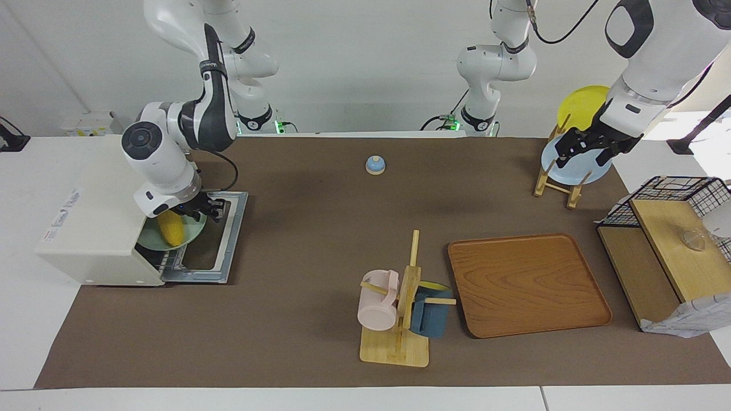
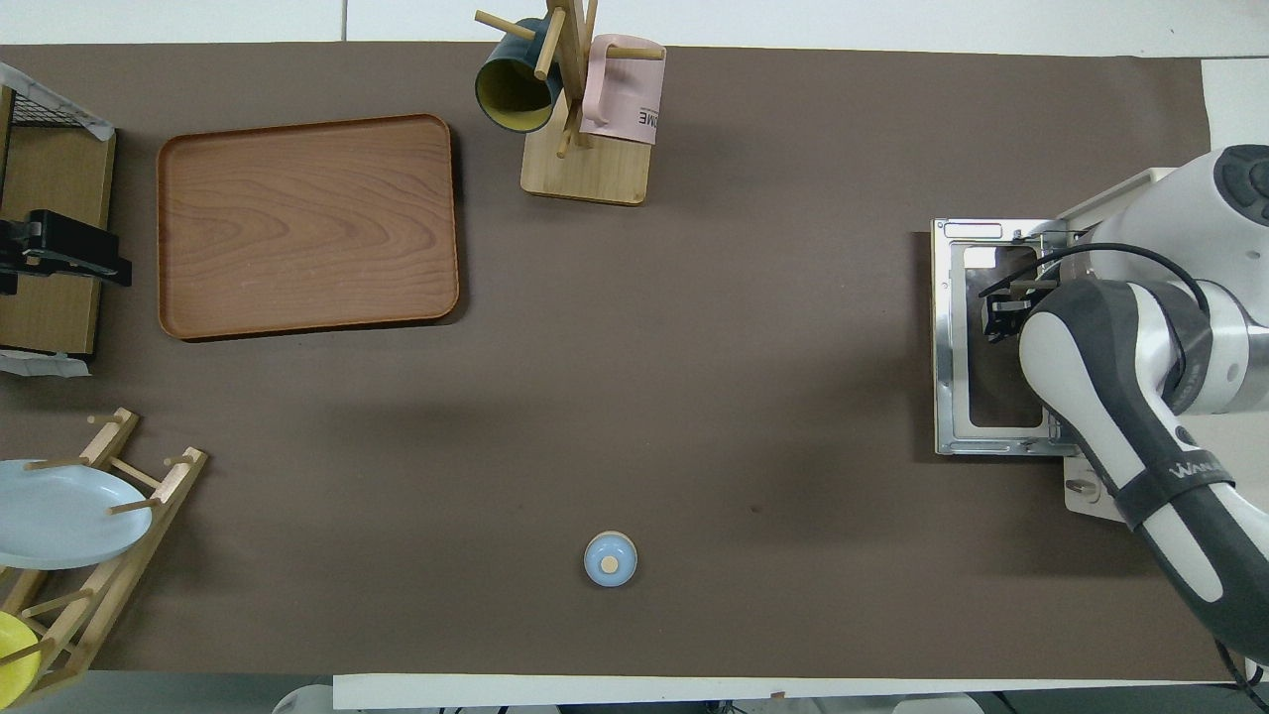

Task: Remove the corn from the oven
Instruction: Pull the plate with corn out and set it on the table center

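The cream-white oven (image 1: 91,228) stands at the right arm's end of the table with its glass door (image 1: 224,251) dropped flat. The yellow corn (image 1: 171,227) lies on a pale green plate (image 1: 191,235) that sticks out of the oven's mouth on the wire rack. My right gripper (image 1: 216,209) is low over the plate's rim and the open door, right beside the corn, fingers apart and holding nothing. In the overhead view the right gripper (image 2: 1006,305) is over the door (image 2: 950,347), and the arm hides the corn. My left gripper (image 1: 582,149) waits raised at the dish rack's end of the table.
A wooden dish rack (image 1: 548,182) holds a pale blue plate (image 1: 585,168) and a round yellow plate (image 1: 579,103). A wooden tray (image 1: 525,282), a mug tree (image 1: 400,319) with pink and blue mugs, a small blue bell (image 1: 375,164) and a black wire basket (image 1: 685,194) stand on the brown mat.
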Robot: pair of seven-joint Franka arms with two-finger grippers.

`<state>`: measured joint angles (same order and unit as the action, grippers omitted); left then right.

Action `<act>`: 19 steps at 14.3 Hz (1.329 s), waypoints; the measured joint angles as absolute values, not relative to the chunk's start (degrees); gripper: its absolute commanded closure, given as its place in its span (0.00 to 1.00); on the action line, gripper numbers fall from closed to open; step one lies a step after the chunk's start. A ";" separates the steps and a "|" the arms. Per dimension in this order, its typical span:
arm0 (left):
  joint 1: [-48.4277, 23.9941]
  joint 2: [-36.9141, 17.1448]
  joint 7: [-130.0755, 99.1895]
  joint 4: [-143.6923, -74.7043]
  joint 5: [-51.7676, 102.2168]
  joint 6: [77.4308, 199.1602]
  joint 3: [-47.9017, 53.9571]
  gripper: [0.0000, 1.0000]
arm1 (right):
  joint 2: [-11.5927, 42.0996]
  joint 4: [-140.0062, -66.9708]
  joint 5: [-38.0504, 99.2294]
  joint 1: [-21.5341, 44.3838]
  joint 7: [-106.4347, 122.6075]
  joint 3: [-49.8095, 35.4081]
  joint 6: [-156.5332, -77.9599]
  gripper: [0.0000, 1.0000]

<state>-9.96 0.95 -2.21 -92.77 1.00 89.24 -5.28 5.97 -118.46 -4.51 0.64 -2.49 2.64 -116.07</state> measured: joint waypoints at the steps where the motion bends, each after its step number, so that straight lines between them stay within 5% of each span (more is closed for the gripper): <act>1: -9.96 0.95 -2.21 -92.77 1.00 89.23 -5.28 0.00 | 5.97 -119.15 -5.67 0.64 -1.86 2.62 -116.88 0.60; 4: -9.96 0.95 -2.21 -92.77 1.00 89.23 -5.28 0.00 | 5.92 -120.03 -7.70 0.67 0.13 2.57 -117.60 0.99; 9: -9.96 0.95 -2.21 -92.77 1.00 89.23 -5.28 0.00 | 4.72 -119.07 -11.28 4.06 0.94 2.48 -116.79 1.00; 13: -9.96 0.95 -2.21 -92.77 1.00 89.23 -5.28 0.00 | 7.36 -107.78 -11.22 17.26 -11.03 2.09 -105.43 1.00; 16: -9.96 0.95 -2.21 -92.77 1.00 89.23 -5.28 0.00 | 18.14 -89.74 -8.45 30.24 -29.41 1.26 -96.25 1.00; 19: -9.96 0.95 -2.21 -92.77 1.00 89.23 -5.28 0.00 | 30.84 -76.18 -3.73 37.74 -41.04 0.73 -98.10 1.00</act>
